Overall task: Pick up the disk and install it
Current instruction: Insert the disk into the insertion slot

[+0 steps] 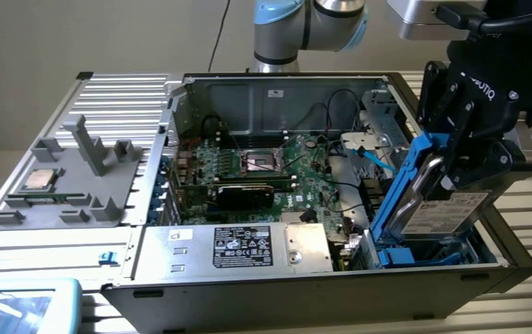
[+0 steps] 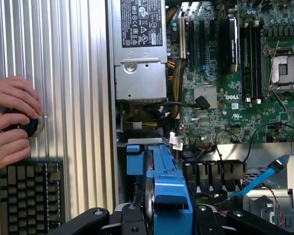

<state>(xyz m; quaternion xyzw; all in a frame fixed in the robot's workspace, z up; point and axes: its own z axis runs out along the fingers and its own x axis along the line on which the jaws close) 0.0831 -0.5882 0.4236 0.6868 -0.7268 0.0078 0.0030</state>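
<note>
Presently, the installing step is shown, pick-up being judged complete. The disk (image 1: 444, 209), framed by its blue carrier (image 1: 404, 188), is pinched by the claw (image 1: 463, 167), whose jaws are pressed against the carrier's two sides. It is held steeply tilted, nearly on edge. Its lower end appears to lie inside the drive bay (image 1: 433, 256) at the near corner of the computer case (image 1: 276, 299), on the exterior view's right, beside the silver power supply (image 1: 238, 245). Full seating is not yet reached, since much of the carrier is seen above the case rim. Seating is judged to call for the carrier to be kept square with the bay's guides and pressed gently, so that jamming and the loose blue cable (image 1: 370, 156) are avoided.
</note>
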